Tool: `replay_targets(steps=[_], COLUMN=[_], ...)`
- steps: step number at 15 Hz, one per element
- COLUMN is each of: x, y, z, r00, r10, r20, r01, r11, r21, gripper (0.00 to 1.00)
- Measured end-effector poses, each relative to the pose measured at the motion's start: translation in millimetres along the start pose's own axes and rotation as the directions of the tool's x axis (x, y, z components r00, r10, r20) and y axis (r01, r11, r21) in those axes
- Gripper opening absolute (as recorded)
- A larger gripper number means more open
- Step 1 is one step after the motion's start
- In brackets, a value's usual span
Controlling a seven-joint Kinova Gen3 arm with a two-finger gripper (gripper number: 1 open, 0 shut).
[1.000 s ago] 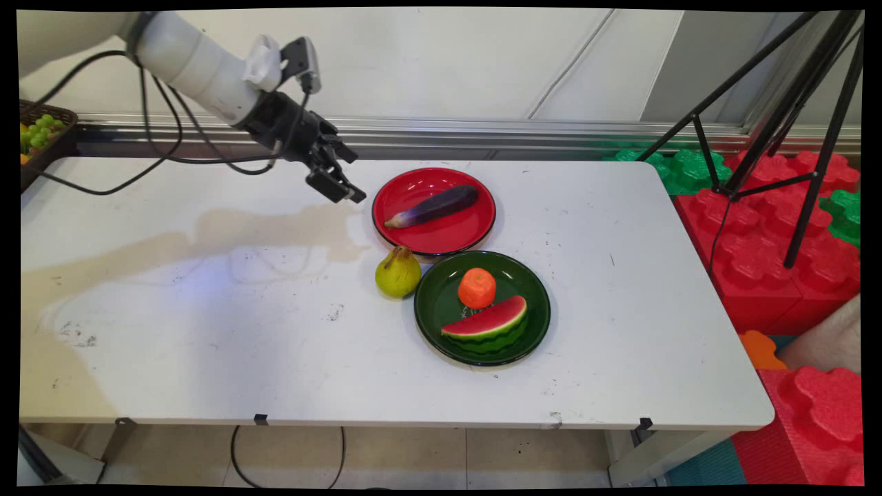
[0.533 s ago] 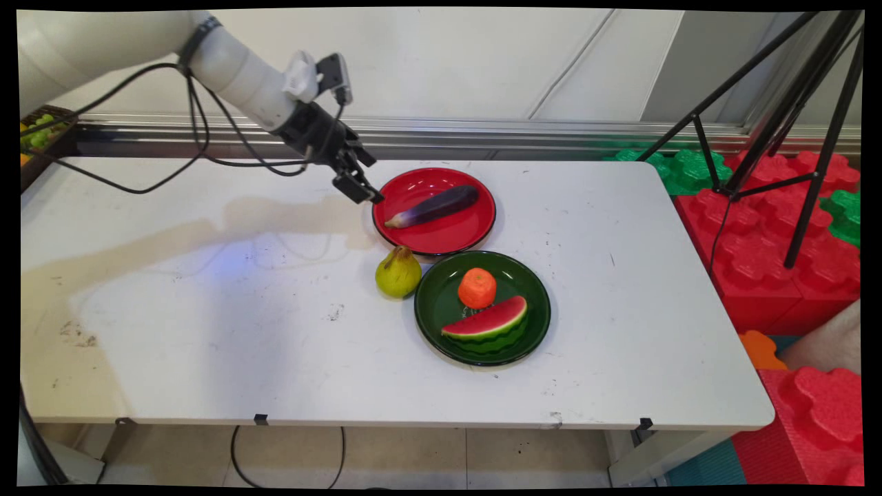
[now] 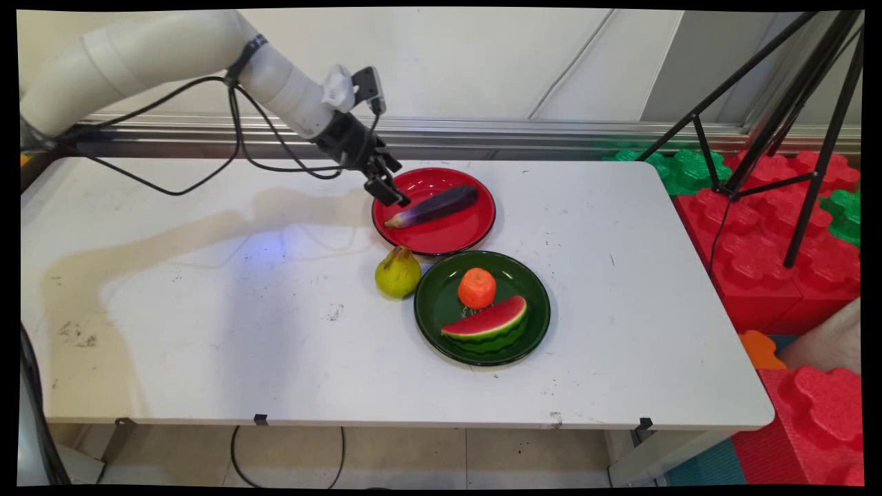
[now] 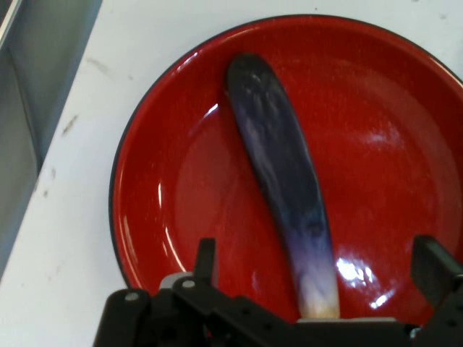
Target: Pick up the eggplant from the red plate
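A purple eggplant (image 3: 435, 207) (image 4: 282, 181) lies across a red plate (image 3: 448, 238) (image 4: 181, 195) at the table's back middle. My gripper (image 3: 394, 196) (image 4: 318, 267) hovers open over the plate's left rim, above the eggplant's pale stem end. In the hand view the two fingers (image 4: 206, 260) stand on either side of that stem end, apart from it. Nothing is held.
A yellow-green pear (image 3: 397, 273) stands on the table just in front of the red plate. A dark green plate (image 3: 441, 303) beside it holds an orange (image 3: 477, 287) and a watermelon slice (image 3: 486, 324). A black tripod (image 3: 792, 110) and red foam blocks (image 3: 778, 234) stand off the right end.
The arm has swung to the right, carrying the gripper from left of the red plate to above its left rim. The fruit and plates have not moved.
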Motion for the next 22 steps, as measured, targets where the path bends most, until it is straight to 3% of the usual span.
replay_targets(steps=[13, 22], x=[16, 18], y=[-13, -14], z=[71, 91], r00=[1.000, 0.999], r10=[-0.015, -0.030], r20=[0.010, 0.026], r01=[0.016, 0.031], r11=[0.999, 0.999], r21=[-0.031, -0.040], gripper=[1.00, 1.00])
